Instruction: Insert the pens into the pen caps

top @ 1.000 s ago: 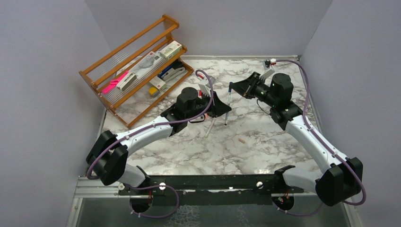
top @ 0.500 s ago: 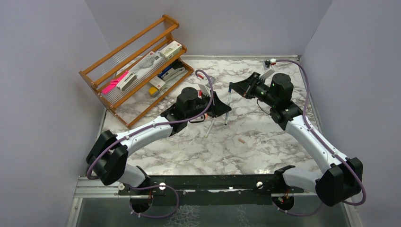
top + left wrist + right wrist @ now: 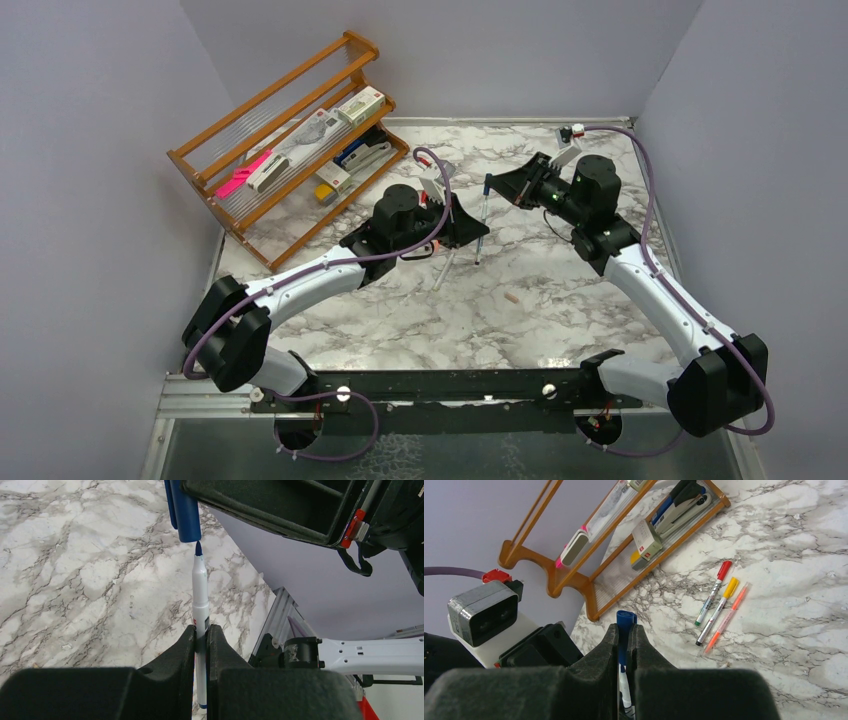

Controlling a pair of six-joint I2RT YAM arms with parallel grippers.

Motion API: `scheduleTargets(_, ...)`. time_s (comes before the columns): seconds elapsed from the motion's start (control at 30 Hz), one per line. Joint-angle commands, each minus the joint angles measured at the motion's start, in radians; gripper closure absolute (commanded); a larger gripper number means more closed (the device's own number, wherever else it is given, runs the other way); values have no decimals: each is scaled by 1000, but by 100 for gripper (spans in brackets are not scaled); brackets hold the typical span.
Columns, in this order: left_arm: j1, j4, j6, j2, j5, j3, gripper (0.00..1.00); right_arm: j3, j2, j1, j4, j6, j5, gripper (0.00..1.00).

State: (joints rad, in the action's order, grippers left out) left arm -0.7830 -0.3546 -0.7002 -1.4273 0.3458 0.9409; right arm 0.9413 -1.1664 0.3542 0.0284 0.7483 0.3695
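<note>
My left gripper [image 3: 201, 630] is shut on a white pen [image 3: 201, 595] with a dark blue tip, held upright above the marble table. My right gripper [image 3: 625, 627] is shut on a dark blue pen cap [image 3: 626, 620]. In the left wrist view the pen's tip sits just under the open mouth of the cap [image 3: 186, 510], nearly touching it. The top view shows the pen [image 3: 480, 222] and the cap [image 3: 487, 184] in line between the left gripper [image 3: 468, 233] and the right gripper [image 3: 500, 186]. Three more pens lie side by side: a red-capped one [image 3: 712, 597], a yellow-capped one [image 3: 720, 607] and an orange one [image 3: 727, 615].
A wooden rack [image 3: 290, 140] with a stapler, boxes and a pink bar stands at the back left. A small pale pink cap [image 3: 511, 297] lies on the marble table [image 3: 440, 320] in front of the arms. Purple walls close in both sides and the back.
</note>
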Motion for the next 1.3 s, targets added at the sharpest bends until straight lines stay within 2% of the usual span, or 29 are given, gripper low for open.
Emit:
scheduleTargets(0.0, -4, -22, 15, -2, -23, 15, 100, 3, 30, 1, -2, -36, 22, 99)
scheduleTargets(0.73, -4, -15, 20, -17, -18, 36, 100, -49, 50, 3, -3, -48, 41, 99)
scheduleTargets(1.27, -4, -14, 22, -11, -7, 24, 100, 30, 14, 3, 18, -49, -3, 99)
